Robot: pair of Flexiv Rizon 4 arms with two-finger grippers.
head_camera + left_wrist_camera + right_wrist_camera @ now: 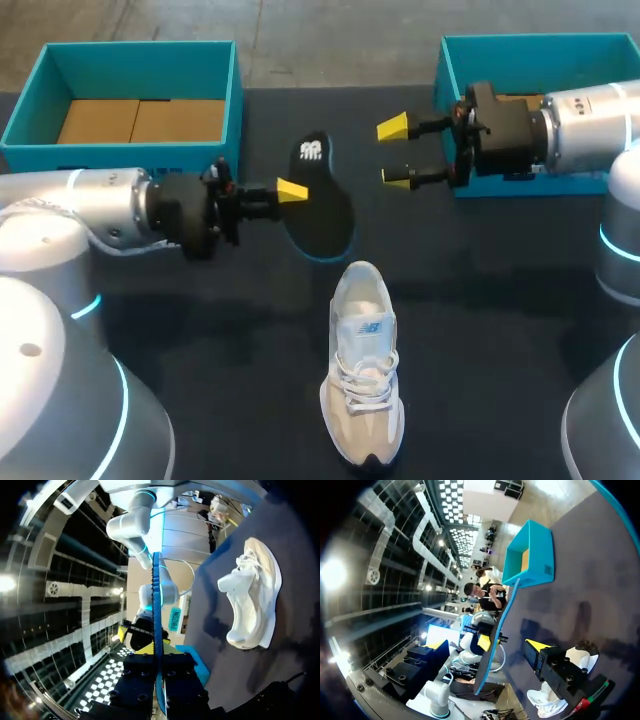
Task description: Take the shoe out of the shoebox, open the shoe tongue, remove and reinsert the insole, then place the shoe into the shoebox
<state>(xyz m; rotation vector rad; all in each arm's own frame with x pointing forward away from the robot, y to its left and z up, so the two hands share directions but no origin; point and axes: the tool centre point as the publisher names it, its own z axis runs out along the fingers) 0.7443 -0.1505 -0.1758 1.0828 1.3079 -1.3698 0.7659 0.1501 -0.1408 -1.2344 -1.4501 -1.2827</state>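
Left hand point(291, 190) is clenched on the insole point(322, 205), pinching one long edge and holding it face-up above the counter point(500, 300). The right hand point(397, 152) hangs released, fingers spread, just off the insole's other edge and touching nothing. Across the far side of the counter stand the left shoebox point(100, 157) and the right shoebox point(540, 45), both without the shoe, so boxing comes last and neither needs attention yet. The shoe point(362, 370) sits upright on its sole nearer the robot, apart from both hands, heel toward the insole and toe toward the robot. The insole's broad forefoot end points the same way, so I judge that no turning is needed before it goes back in. The step in hand looks like the reinsertion. It would go best with the right hand coming down first to steady the shoe at the heel or hold the tongue point(365, 325) up and forward, since a light shoe will likely skate under any push. The forefoot end should then be dipped into the opening and slid forward under the tongue at a shallow angle — too steep and it may fold. The laces point(366, 385) look snug, leaving a narrow throat. The side pinch may also foul the collar, so a regrip nearer the insole's heel seems wise.
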